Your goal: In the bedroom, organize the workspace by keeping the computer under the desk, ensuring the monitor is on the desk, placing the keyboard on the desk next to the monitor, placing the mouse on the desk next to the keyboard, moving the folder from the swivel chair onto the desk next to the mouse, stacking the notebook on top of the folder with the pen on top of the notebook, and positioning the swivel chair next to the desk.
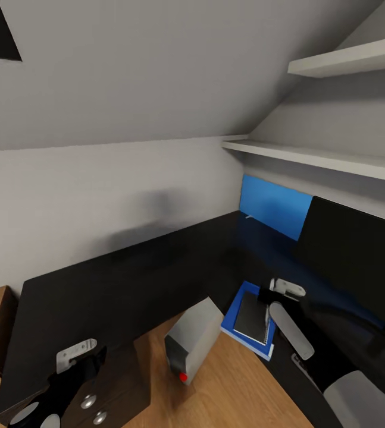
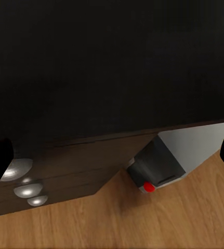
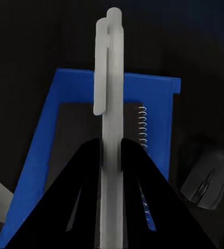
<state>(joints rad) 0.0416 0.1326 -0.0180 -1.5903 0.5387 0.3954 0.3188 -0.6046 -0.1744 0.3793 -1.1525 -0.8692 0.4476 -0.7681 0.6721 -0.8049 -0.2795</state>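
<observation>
My right gripper (image 3: 110, 142) is shut on the white pen (image 3: 112, 93) and holds it just above the dark-grey notebook (image 1: 253, 318). The notebook lies on the blue folder (image 1: 234, 324) at the inner edge of the glossy black desk (image 1: 127, 279). A dark mouse (image 3: 208, 179) sits on the desk beside the folder. The monitor (image 1: 359, 255) stands on the desk at the right. On the floor under the desk is the grey computer (image 1: 192, 342). My left gripper (image 1: 85, 365) hangs open over the desk edge by the drawer unit. The keyboard and swivel chair are out of view.
Round knobs (image 1: 88, 401) mark the dark drawer unit below my left gripper. A blue panel (image 1: 275, 205) leans at the wall behind the monitor. White shelves (image 1: 335, 157) run above the desk at the right. A sloped ceiling hangs overhead. Wooden floor (image 1: 234, 386) lies under the desk.
</observation>
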